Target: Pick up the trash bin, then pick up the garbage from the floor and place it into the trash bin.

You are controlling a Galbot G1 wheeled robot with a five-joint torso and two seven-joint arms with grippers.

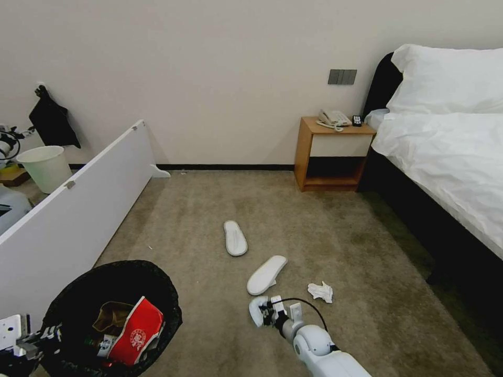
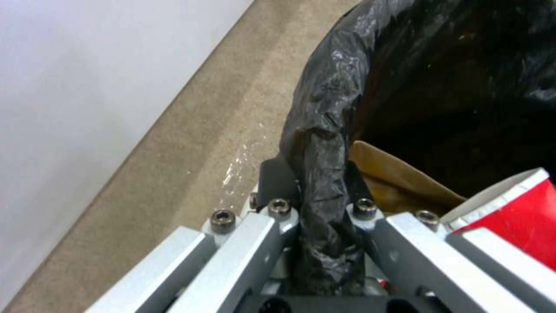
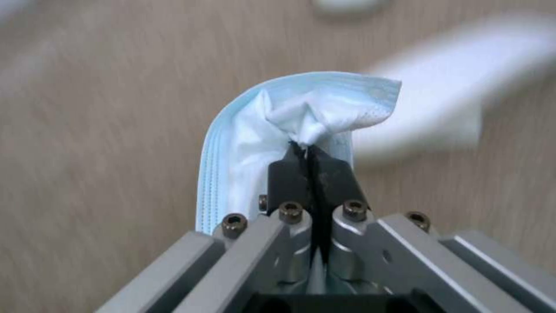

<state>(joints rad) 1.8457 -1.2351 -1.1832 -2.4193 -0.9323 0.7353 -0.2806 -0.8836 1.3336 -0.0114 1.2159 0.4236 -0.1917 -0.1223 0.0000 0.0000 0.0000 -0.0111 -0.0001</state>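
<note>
Trash bin (image 1: 112, 314) holds a red cup (image 1: 137, 331) and cardboard (image 1: 111, 315).

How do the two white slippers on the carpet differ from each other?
The farther flat white slipper lies alone in open carpet, pointing toward the wall. The nearer flat white slipper lies slanted, its heel end close to the right gripper, which is shut on a pale blue face mask. Both are white, flat and still on the floor.

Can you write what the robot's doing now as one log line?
left gripper: shut on trash bin rim | right gripper: shut on face mask | slippers, tissue: on floor
</note>
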